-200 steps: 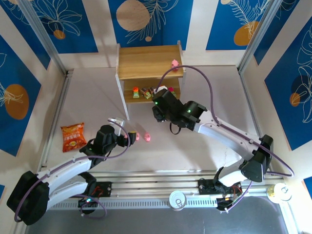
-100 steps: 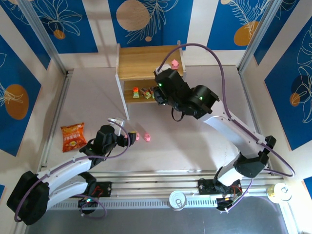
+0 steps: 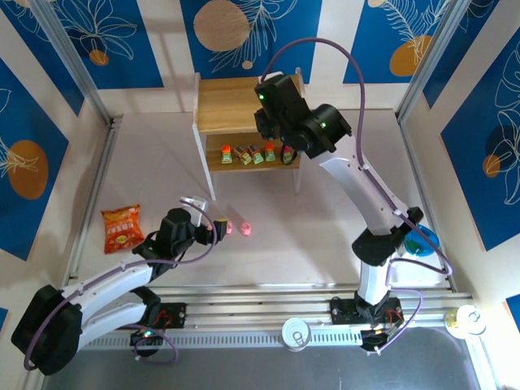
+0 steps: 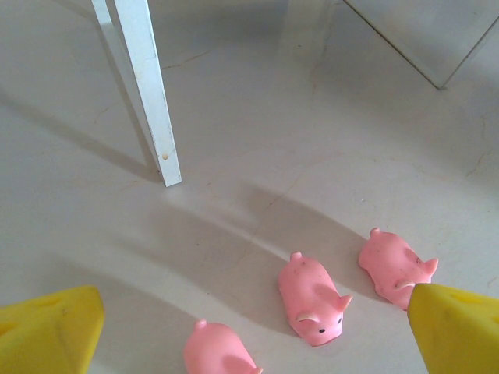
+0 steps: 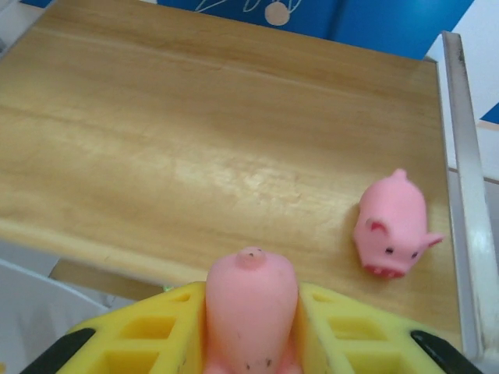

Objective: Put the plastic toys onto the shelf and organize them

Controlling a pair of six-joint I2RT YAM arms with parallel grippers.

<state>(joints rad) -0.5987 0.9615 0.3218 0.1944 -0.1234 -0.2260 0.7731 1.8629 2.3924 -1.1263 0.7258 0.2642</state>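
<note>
The shelf stands at the back centre. Several blocky toys line its lower tier. My right gripper hovers over the front edge of the top board, shut on a pink pig held tail-up between the yellow fingers. A second pig lies on that board near the white side panel. My left gripper is open low over the floor in front of the shelf leg. Between and ahead of its fingers lie three pigs.
An orange snack bag lies on the floor at the left. A blue bowl sits at the right, partly behind the right arm. A tin can stands on the near rail, and another round object at the near right corner.
My right arm has risen from in front of the lower tier to above the top board, carrying the pig. The left arm has stayed still.
</note>
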